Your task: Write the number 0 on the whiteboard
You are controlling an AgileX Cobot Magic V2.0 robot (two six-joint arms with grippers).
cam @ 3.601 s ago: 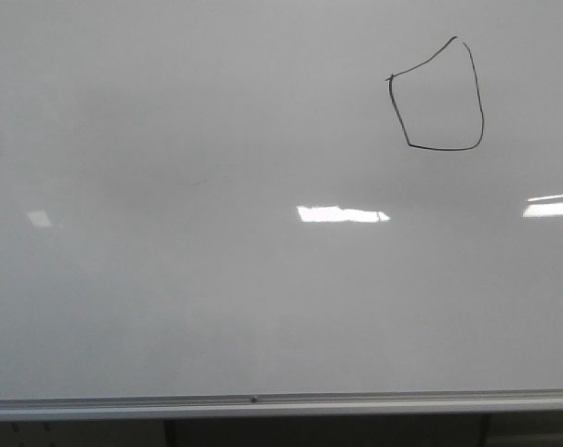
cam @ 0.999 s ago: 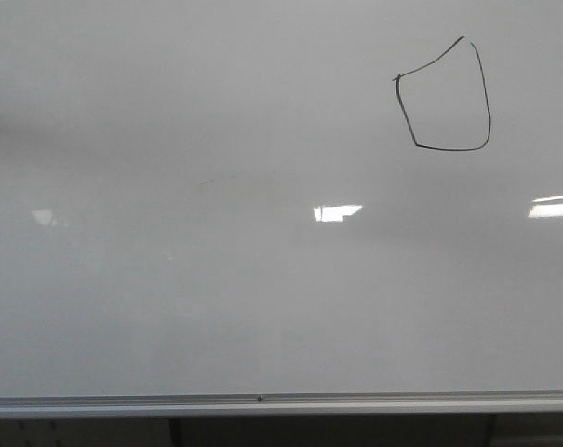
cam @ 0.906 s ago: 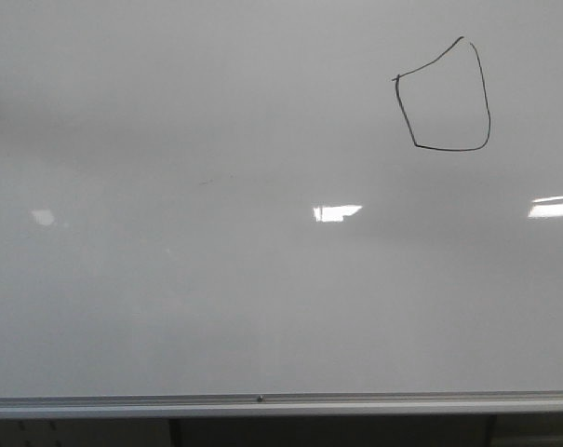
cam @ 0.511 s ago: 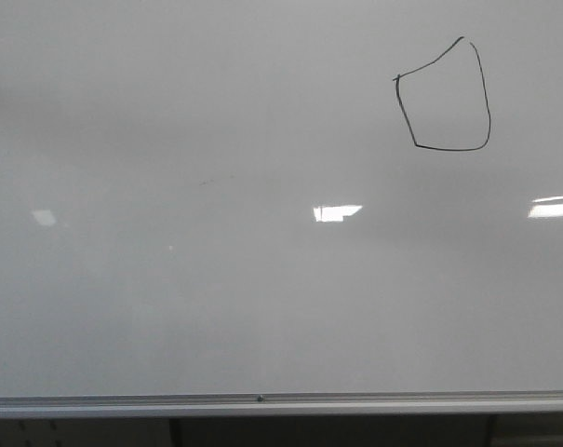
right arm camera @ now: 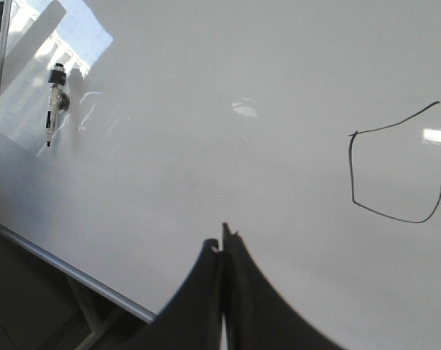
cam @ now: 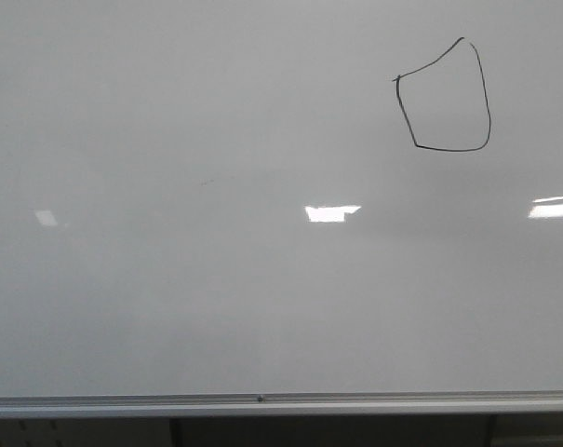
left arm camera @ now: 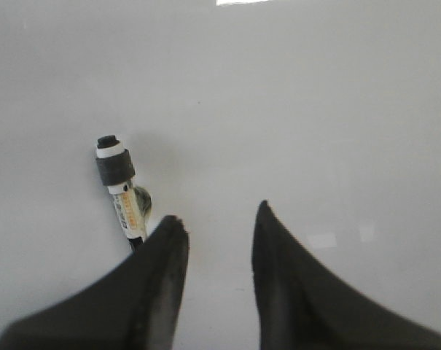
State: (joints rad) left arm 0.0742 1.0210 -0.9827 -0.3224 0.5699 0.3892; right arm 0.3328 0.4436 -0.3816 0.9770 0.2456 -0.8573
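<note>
On the whiteboard [cam: 216,279] sits the number 0 [cam: 444,98]; left pincer [left arm camera: 216,226] parted, right pincer [right arm camera: 221,244] closed, both empty.

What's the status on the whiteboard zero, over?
Left end effector open, empty, marker beside it. Right end effector shut, empty. Number 0 drawn on whiteboard, lopsided loop. Nothing obstructing.
</note>
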